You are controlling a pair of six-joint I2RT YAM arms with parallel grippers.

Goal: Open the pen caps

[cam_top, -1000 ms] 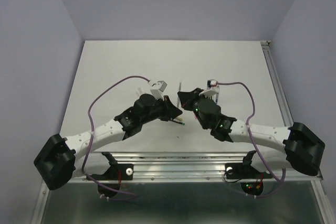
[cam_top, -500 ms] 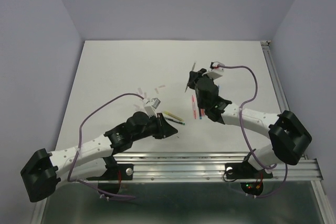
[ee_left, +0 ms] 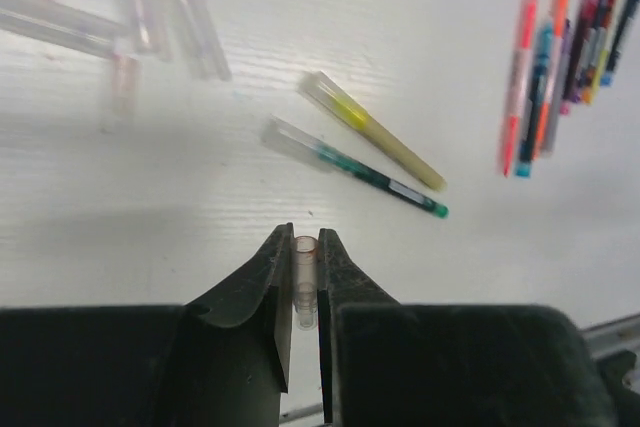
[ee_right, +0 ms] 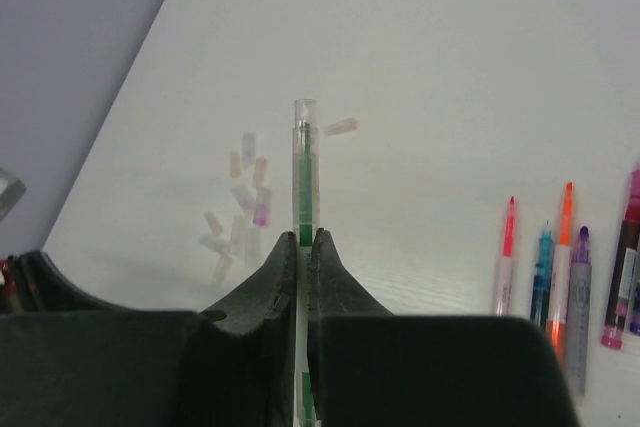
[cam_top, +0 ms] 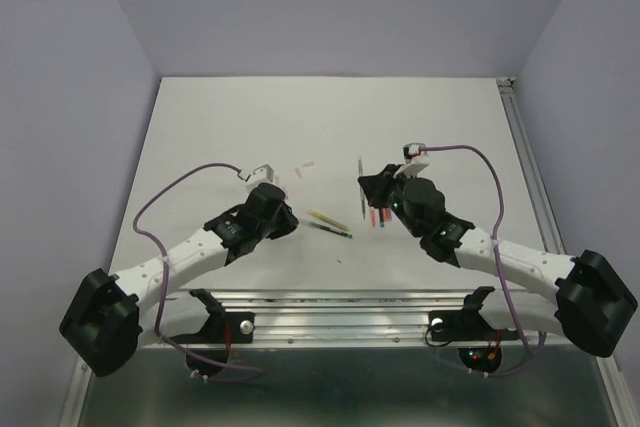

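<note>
Short, faintly pink pen cap (ee_left: 305, 287) pinched upright between the left fingers (ee_left: 290, 247), open end level with the tips, lower end down in the narrow gap. Fingers nearly together, clamped on that cap alone. Behind them the left arm (cam_top: 180, 257), stretched low and diagonally over the worktop (cam_top: 230, 117), wrist near the middle front, its camera looking down. Just ahead of the tips, lying loose and side by side: a yellow pen (ee_left: 375, 132) and a dark green pen (ee_left: 372, 174), each with a clear piece at its far end. Farther off, a blurred scatter of loose caps (ee_left: 150, 7).

On the other side, right fingers (ee_right: 298, 247) pressed tight on a green pen (ee_right: 304, 182), gripped partway along and pointing straight out beyond the tips, clear cap (ee_right: 305, 112) seated on its far end. Reaching in from the right, the right arm (cam_top: 510, 257), wrist near the centre of the worktop. Beside it, lying flat, a row of coloured pens (ee_right: 560, 267).
</note>
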